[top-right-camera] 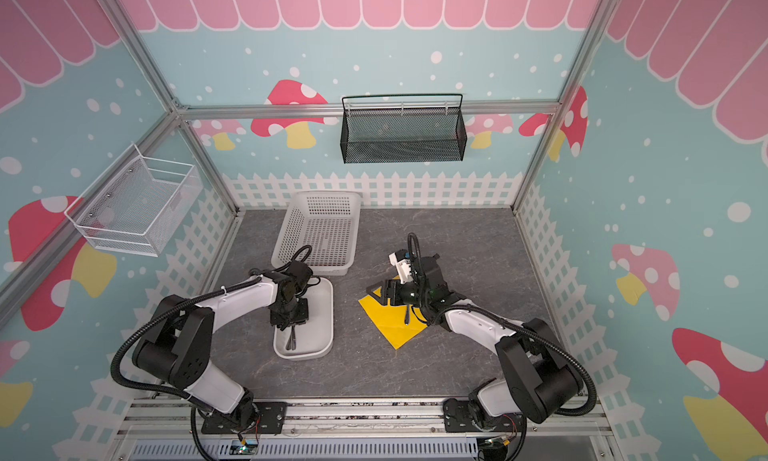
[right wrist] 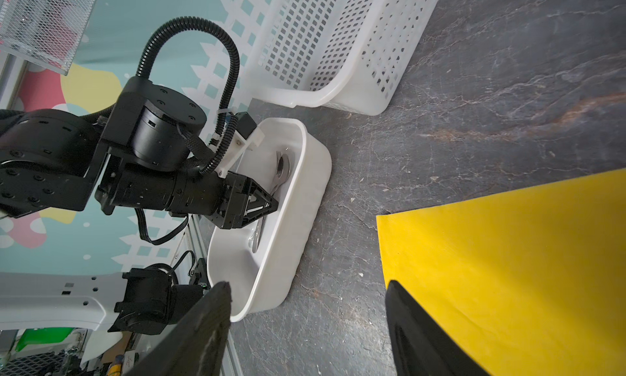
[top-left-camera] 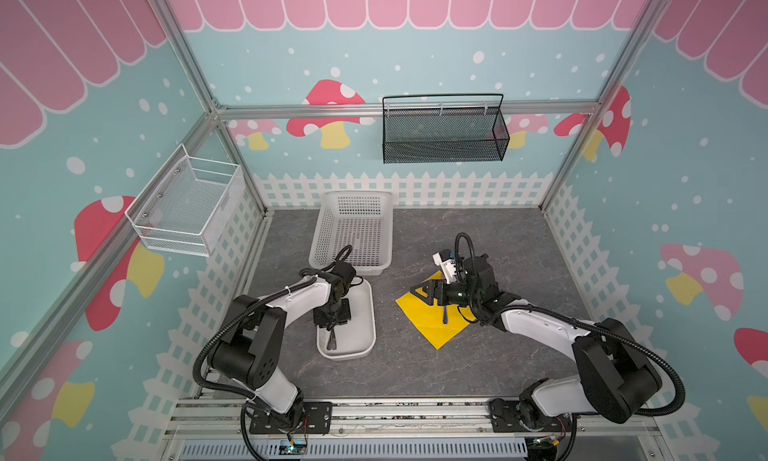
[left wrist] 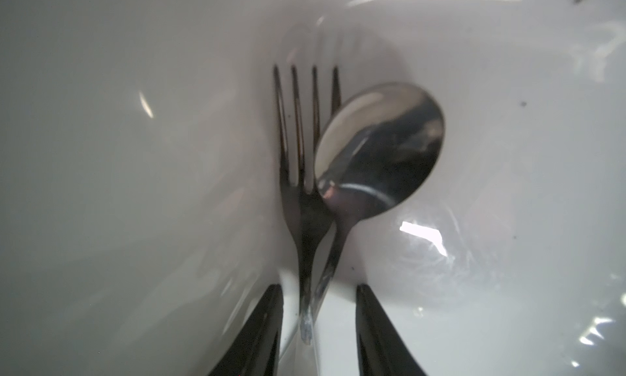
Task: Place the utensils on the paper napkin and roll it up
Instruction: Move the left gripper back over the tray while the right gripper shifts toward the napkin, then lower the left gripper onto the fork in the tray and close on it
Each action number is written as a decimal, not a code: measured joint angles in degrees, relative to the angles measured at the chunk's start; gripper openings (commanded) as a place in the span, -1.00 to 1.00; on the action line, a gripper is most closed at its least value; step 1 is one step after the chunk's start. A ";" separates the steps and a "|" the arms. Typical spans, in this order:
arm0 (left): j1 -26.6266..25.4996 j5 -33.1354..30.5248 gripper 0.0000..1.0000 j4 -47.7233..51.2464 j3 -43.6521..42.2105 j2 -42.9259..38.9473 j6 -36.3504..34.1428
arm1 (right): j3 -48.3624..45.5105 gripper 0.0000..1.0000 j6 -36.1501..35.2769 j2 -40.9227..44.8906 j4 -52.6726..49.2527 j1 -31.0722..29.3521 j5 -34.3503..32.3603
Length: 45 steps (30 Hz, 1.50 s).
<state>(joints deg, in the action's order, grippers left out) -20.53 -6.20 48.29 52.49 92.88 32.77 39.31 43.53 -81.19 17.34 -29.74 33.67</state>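
Yellow paper napkin [top-left-camera: 432, 328] lying flat on grey table [top-left-camera: 415, 376], beside white tray [top-left-camera: 362, 313]; slim utensil [top-left-camera: 444, 313] resting on it. Fork [left wrist: 298, 137] and spoon [left wrist: 379, 147] lying in tray, handles crossing. Left gripper [left wrist: 318, 286] reaching in, fingers [left wrist: 257, 333] straddling both handles, gaps either side, not gripping. Right gripper [right wrist: 307, 284] hovering at napkin's edge, jaws spread, empty.

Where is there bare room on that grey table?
Free: the back right corner, between basket and right wall; the front strip, between tray, napkin and metal rail. Crowded: tray with fork, spoon and left fingers; napkin with a utensil under the right fingers.
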 measured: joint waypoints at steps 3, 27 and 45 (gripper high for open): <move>0.00 0.37 -0.46 -0.79 -0.31 -0.11 0.02 | 0.00 0.47 0.00 0.17 -0.17 0.00 -0.46; -10.64 3.87 -0.66 -2.54 -0.81 -1.60 0.50 | 0.48 0.49 -1.95 1.07 -3.91 0.00 -3.13; -7.85 6.21 -0.78 -1.22 0.09 -5.18 -0.28 | 1.38 0.49 -2.80 1.36 -6.01 0.00 -4.37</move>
<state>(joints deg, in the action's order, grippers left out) -28.38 0.01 47.07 52.58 87.70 32.49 40.69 40.73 -79.83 11.33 -29.74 29.30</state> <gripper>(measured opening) 0.110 0.744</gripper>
